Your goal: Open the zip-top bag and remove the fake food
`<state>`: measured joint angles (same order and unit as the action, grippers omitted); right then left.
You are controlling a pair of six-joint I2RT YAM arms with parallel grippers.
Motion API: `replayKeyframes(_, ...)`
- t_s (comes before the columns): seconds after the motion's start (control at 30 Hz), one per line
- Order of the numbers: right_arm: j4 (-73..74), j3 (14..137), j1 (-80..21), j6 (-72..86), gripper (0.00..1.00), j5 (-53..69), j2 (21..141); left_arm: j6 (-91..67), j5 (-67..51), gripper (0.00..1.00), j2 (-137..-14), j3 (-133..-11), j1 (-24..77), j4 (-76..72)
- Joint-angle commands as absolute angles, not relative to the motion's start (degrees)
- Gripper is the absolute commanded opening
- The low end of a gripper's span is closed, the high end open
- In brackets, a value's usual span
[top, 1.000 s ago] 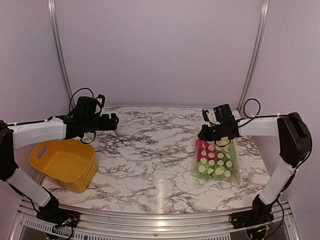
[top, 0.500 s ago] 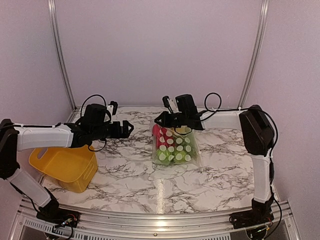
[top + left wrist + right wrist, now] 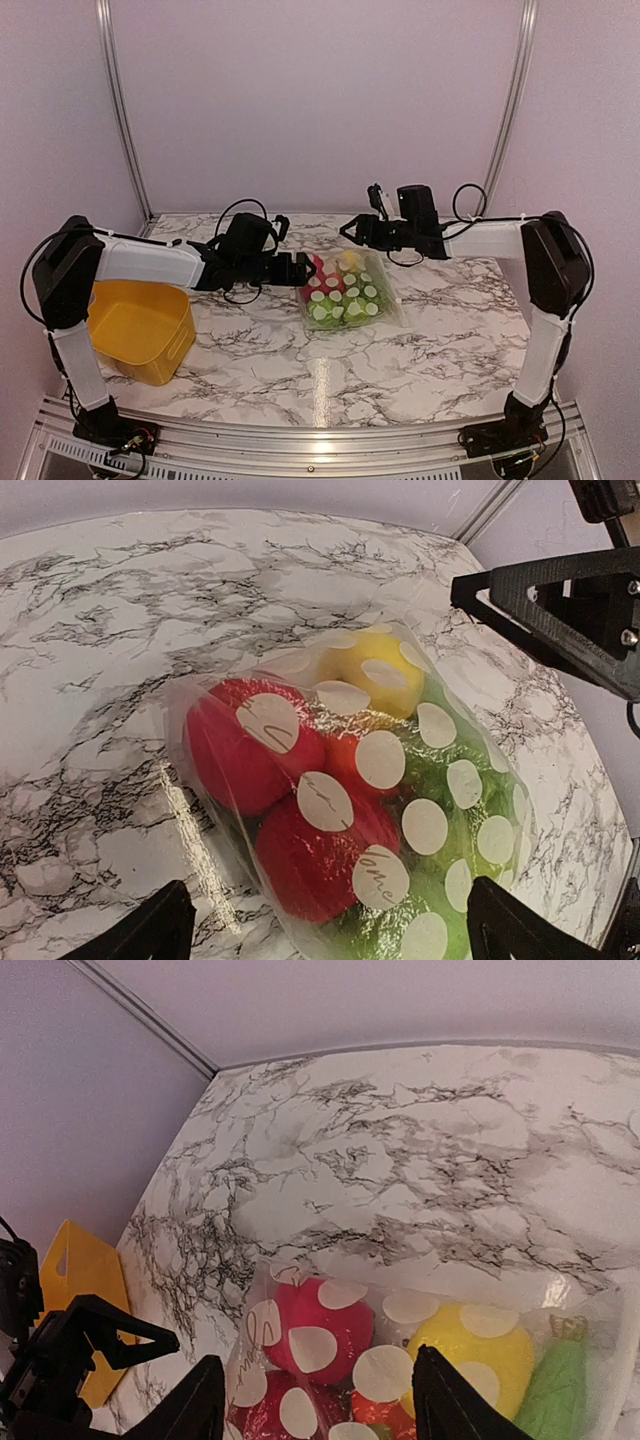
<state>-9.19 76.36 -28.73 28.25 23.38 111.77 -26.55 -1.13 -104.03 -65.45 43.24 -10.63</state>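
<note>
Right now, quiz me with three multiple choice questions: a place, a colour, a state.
1. Where does the yellow basket sit? A. left of the zip-top bag B. right of it C. on top of it
2. What colour are the bag's dots? A. black B. pale white C. blue
3. How do the fingers of the left gripper stand? A. open B. shut on the bag C. shut on the basket

Answers: A, the top view shows it by the left arm. B, pale dots lie over the fake food in both wrist views. A, the left wrist view shows them apart.
</note>
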Motion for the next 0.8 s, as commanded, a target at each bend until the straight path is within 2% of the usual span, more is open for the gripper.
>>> replayKeyframes(0.0,-10.57,70.01,-23.72,25.61,0.61,24.17,104.60,-29.10,-2.72,0.96,-108.55,-68.79,44.38,-7.51)
replayKeyframes(0.23,-10.79,61.41,-17.85,24.10,0.65,24.85,99.35,-31.66,-4.33,0.80,-113.54,-71.24,44.91,-5.43)
replayKeyframes(0.57,-10.02,56.00,-15.38,21.92,0.69,26.93,100.01,-32.69,-2.07,0.21,-114.55,-69.36,42.93,-2.96)
replayKeyframes(0.63,-10.06,55.67,-15.34,21.73,0.71,27.53,100.49,-32.72,-2.13,0.13,-115.41,-69.31,42.41,-2.48)
replayKeyframes(0.77,-9.65,55.68,-15.29,21.49,0.72,29.00,101.43,-33.02,-1.91,0.04,-116.92,-68.79,41.35,-1.82)
